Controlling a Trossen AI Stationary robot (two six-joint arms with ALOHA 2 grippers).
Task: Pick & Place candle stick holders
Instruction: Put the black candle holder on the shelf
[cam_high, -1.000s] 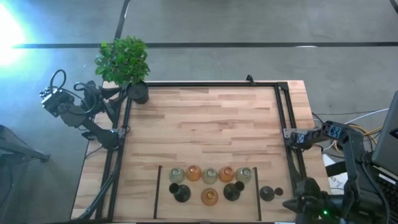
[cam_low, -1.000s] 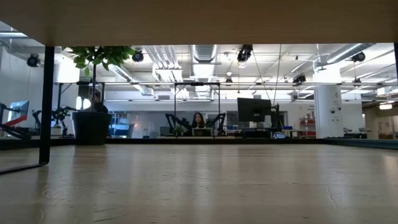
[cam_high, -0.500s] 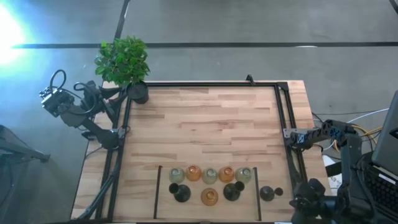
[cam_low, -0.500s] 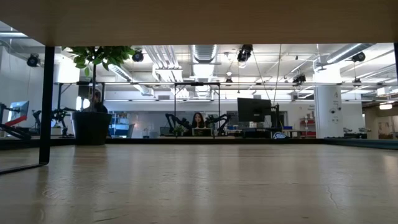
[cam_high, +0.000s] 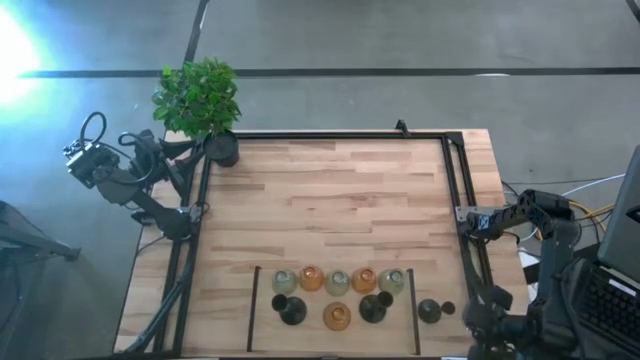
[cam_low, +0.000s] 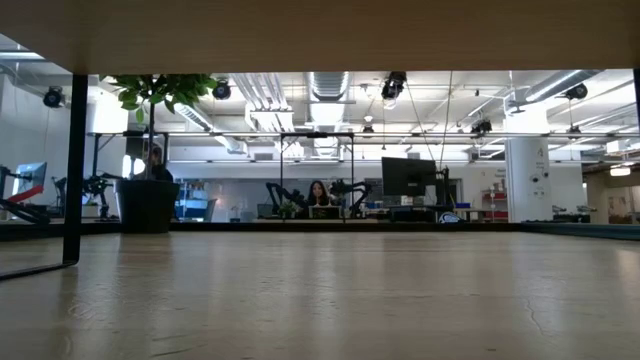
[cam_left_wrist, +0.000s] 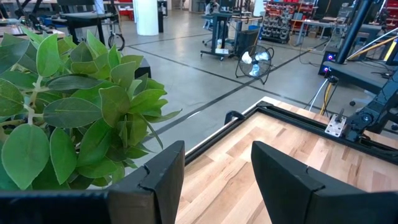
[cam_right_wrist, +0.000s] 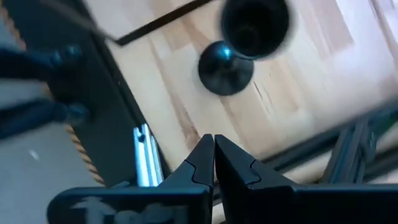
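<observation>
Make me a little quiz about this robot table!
1. True or false: the plant stands at a corner of the table.
2. How many amber holders are there? A) one B) three C) six
3. Fill in: the right gripper, near one dark holder, is ____ (open or shut).
Key: 1 true; 2 B; 3 shut.

Just beyond the closed right gripper (cam_right_wrist: 213, 155), a blurred dark round candle stick holder (cam_right_wrist: 255, 25) is cut off by the picture's edge.
</observation>
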